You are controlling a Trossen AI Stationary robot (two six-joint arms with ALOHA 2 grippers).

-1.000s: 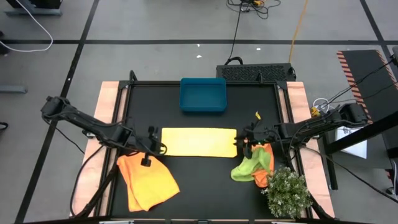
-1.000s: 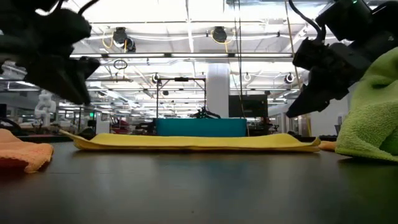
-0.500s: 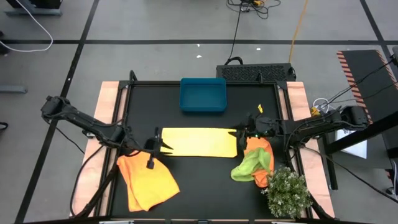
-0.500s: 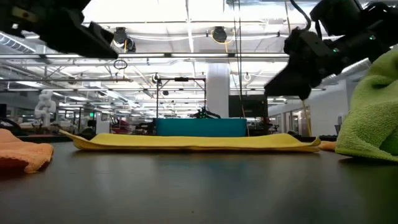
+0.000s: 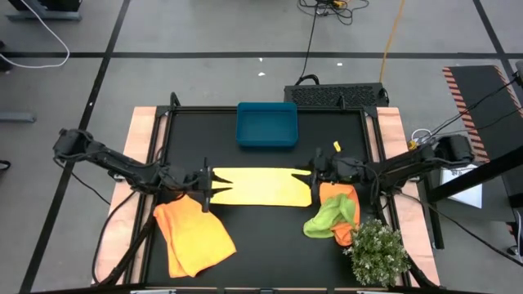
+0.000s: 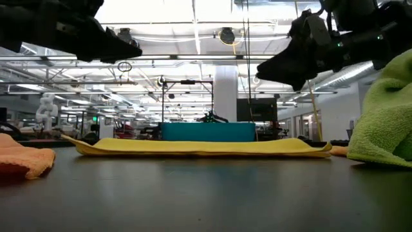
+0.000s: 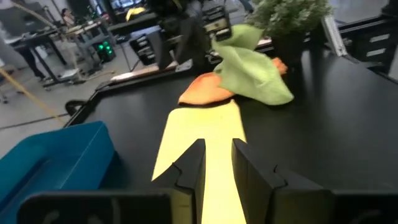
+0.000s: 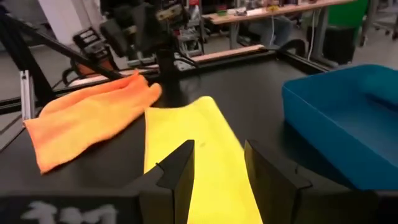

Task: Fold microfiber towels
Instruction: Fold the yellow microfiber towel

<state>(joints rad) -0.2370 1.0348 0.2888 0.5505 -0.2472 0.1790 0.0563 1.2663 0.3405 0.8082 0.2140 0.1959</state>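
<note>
From above, you see the pale yellow towel (image 5: 261, 185) lying folded in a long strip mid-counter (image 5: 261, 237), the left claw (image 5: 206, 184) at one end and the right claw (image 5: 315, 169) at the other. At counter level, both claws hang above the strip, clear of it. In each wrist view, your claw's fingers stand apart, holding nothing, yellow cloth showing between them.
</note>
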